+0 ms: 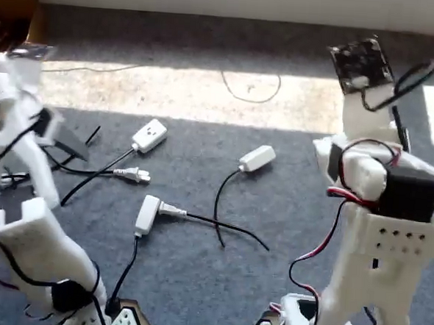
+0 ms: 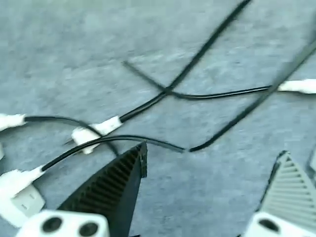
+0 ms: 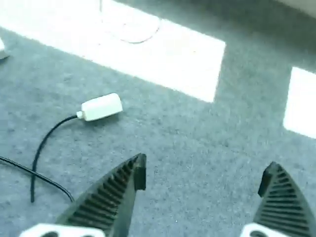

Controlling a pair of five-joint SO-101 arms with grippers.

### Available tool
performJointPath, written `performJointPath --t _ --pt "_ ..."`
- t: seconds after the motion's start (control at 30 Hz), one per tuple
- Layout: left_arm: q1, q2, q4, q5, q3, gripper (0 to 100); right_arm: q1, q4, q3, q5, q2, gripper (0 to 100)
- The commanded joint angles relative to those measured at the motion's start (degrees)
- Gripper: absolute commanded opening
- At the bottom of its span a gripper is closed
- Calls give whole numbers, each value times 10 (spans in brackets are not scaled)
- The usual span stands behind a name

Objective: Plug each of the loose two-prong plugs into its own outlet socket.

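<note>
On the grey carpet lie at least four white outlet sockets: one at the back, one in the middle, one toward the right, one at the left under my left arm. A loose white two-prong plug lies between the first two. A second plug lies against the middle socket; I cannot tell if it is seated. My left gripper hangs open above a plug and crossing black cables, with a socket beside it. My right gripper is open over bare carpet, apart from the right socket.
Black cables trail across the carpet between the sockets and cross near the middle. A bright sunlit strip runs along the back with a thin wire loop on it. The arm bases stand at the front left and front right.
</note>
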Motion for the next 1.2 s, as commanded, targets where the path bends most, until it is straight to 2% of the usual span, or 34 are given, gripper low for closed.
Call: performJointPath --t 0.0,0.1,0.17,0.23,0.33,0.43,0.5,0.7,0.8,0.97,1.17 --pt "172 -119 4 47 111 386 52 -227 360 16 -96 349" --pt "224 -193 -28 48 219 370 27 -389 589 17 -141 349" --pt "226 -228 -56 48 289 344 -27 -419 643 25 -145 349" --pt "224 -258 -75 47 347 333 -95 -405 651 45 -136 349" --pt "201 -296 -94 47 398 334 -188 -378 632 29 -103 349" --pt "190 -314 -103 17 446 331 -230 -363 603 4 -52 349" --pt "193 -314 -125 1 484 330 -251 -388 596 -2 -11 349" --pt "149 -311 -258 18 538 329 -262 -489 578 -34 136 349" --pt "116 -289 -305 33 536 329 -262 -495 545 -36 204 349" --pt "92 -227 -310 32 496 329 -262 -495 510 -37 249 349" --pt "139 -173 -310 35 497 329 -262 -531 491 -37 255 349"
